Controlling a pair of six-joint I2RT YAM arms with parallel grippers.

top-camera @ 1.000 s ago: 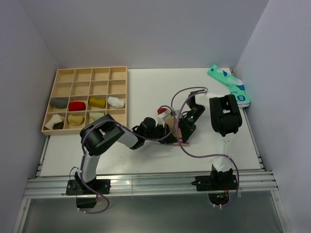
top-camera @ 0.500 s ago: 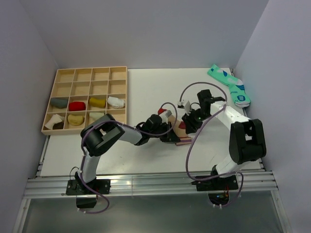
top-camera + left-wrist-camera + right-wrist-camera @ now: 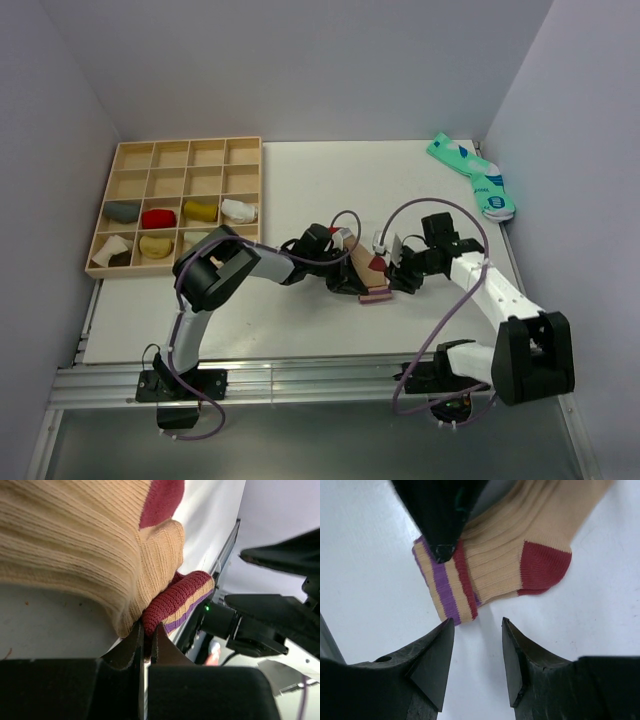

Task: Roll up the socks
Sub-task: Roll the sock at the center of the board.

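Shows the left gripper (image 3: 144,630) pinched shut on the striped cuff (image 3: 186,594) of the tan sock (image 3: 75,540), with maroon knit squeezed between its fingers. From that grip, follows the sock away across the white table (image 3: 300,320): ribbed tan body bunched, a maroon patch just beyond. Finds the right gripper (image 3: 477,622) facing the left one from the opposite side, fingers apart and holding nothing, tips just short of the cuff's purple and maroon stripes. Places the sock between the two grippers. Far to the left of the left gripper, shows a wooden tray (image 3: 170,155) of compartments with rolled socks (image 3: 160,217) in its near rows. Beyond the right gripper, at the far right corner, shows teal socks (image 3: 470,175) lying flat.
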